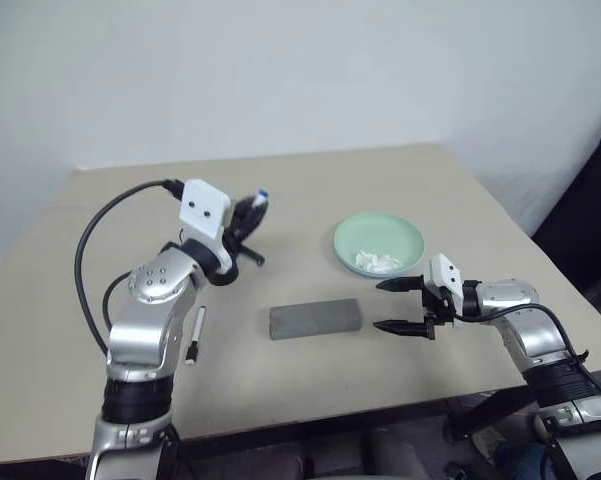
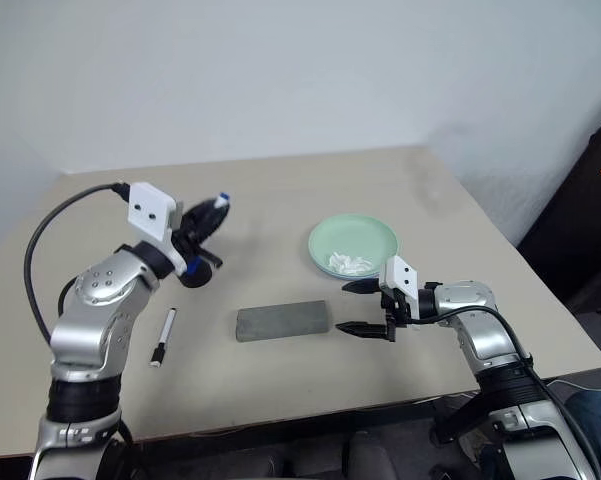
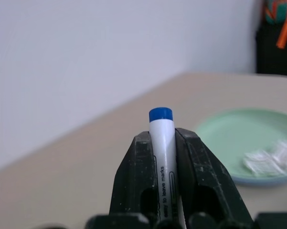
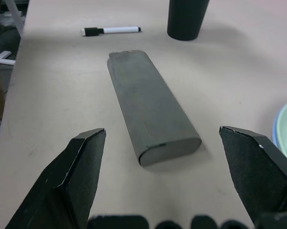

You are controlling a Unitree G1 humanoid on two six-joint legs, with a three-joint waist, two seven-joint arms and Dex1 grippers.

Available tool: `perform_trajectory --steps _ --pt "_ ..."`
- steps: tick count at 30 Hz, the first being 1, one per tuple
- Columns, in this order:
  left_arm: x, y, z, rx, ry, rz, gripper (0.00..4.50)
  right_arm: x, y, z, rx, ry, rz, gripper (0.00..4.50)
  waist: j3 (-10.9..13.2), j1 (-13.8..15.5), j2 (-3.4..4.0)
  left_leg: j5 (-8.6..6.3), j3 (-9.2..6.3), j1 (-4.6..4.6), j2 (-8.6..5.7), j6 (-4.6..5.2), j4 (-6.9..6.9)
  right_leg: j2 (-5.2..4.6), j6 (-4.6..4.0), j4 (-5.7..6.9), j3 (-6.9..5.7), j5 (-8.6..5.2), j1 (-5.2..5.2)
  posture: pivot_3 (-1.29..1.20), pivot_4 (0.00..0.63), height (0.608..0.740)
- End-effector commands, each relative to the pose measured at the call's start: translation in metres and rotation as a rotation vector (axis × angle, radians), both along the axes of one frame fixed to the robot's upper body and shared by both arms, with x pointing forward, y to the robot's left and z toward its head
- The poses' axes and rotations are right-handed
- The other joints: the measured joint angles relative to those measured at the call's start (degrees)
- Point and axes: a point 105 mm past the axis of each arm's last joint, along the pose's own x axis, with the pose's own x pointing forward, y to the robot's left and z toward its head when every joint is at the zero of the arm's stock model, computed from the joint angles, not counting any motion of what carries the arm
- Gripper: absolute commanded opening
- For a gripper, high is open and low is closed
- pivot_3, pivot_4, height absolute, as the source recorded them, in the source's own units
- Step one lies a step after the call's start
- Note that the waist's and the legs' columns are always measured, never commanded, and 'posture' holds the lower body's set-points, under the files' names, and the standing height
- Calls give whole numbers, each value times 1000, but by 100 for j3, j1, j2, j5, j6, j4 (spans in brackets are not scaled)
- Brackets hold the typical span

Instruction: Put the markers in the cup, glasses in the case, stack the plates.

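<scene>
Markers, cup, case and plates lie on the desk (image 1: pixel 430 180): the mint-green plate (image 1: pixel 378 243) holds a paper wad (image 1: pixel 377 262) and sits on a light blue one, the grey case (image 1: pixel 316 319) lies closed at centre, the black cup (image 4: pixel 186 18) stands behind the left arm, and the black-tipped marker (image 1: pixel 195 335) rests beside that arm. The left end effector (image 3: pixel 163 143) is clamped on the blue-capped marker (image 3: pixel 162 143), raised near the cup; the right end effector (image 1: pixel 392 305) hangs spread wide just beside the case. Judged risks: the marker, held tail-forward, may strike the cup's rim and tip it, or slip from the narrow grip.
</scene>
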Motion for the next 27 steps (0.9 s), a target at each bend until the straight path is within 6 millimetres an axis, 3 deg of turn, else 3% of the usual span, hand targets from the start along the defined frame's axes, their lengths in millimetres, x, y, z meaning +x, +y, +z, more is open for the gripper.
perform_trajectory --steps 1,6,17,18,20,25,26,27 --pt "14 28 36 8 -229 162 180 6 2 16 18 -69 4 4129 0 3 0 0 0 1 0 0 0 0 0 1 0 0 0 0 0 740" --pt "31 42 36 19 -337 269 180 7 4 18 20 -81 -3 4129 -2 19 1 -1 -5 -2 -5 0 0 -4 0 -4 -1 2 -1 0 0 740" --pt "50 44 10 -40 -380 303 180 8 2 19 19 -91 -19 4129 -3 146 -2 -5 -4 -8 -11 4 0 -9 1 -12 -5 4 -4 0 0 740" --pt "52 43 9 -42 -383 300 740 8 2 19 19 -92 -20 4129 -3 150 -2 -5 -3 -8 -12 4 0 -9 1 -12 -5 4 -4 0 0 740" --pt "54 40 7 -51 -380 289 1204 8 2 20 18 -93 -23 4129 -4 159 -3 -6 -4 -9 -14 5 0 -10 1 -12 -6 4 -3 0 0 740" --pt "56 34 6 -42 -386 263 2939 8 0 19 16 -93 -27 4129 -4 161 -4 -7 -3 -9 -17 8 0 -10 1 -12 -6 4 -3 0 0 740" --pt "55 34 6 -44 -386 257 3225 8 0 19 16 -92 -27 4129 -4 161 -4 -7 -4 -9 -17 9 0 -10 1 -12 -6 4 -3 0 0 740" --pt "55 33 6 -45 -386 254 3225 8 0 18 15 -91 -28 4129 -4 161 -4 -7 -4 -9 -17 9 0 -10 1 -12 -6 4 -3 0 0 740"
